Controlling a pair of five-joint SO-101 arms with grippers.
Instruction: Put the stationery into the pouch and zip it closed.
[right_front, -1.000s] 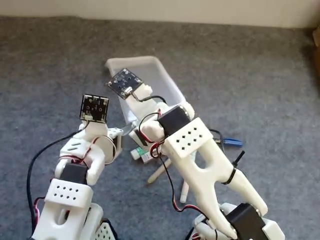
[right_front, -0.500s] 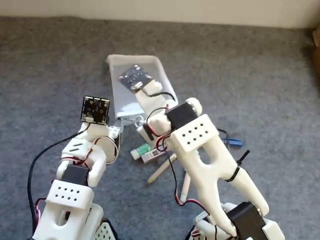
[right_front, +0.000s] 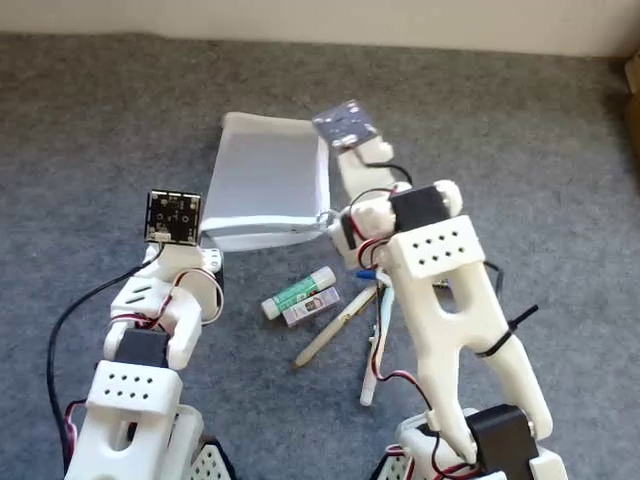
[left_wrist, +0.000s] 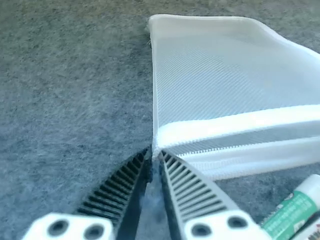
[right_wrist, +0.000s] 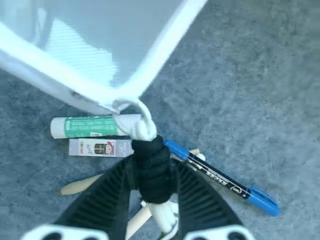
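Left claw (left_wrist: 154, 159) narrow on the pouch (left_wrist: 225, 85) corner, probably gripping it. Right claw (right_wrist: 152, 167) clamps the zip pull (right_wrist: 150, 150). Pull straight along the zip with the left anchoring. Glue stick (right_front: 298, 292) lies outside.

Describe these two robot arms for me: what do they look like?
The left arm and right arm are chunky white plastic with grids of small holes, black motor blocks at the joints, and thin red, black and white wires. Each wrist carries a small square circuit board. The left gripper and right gripper have black ridged fingers.
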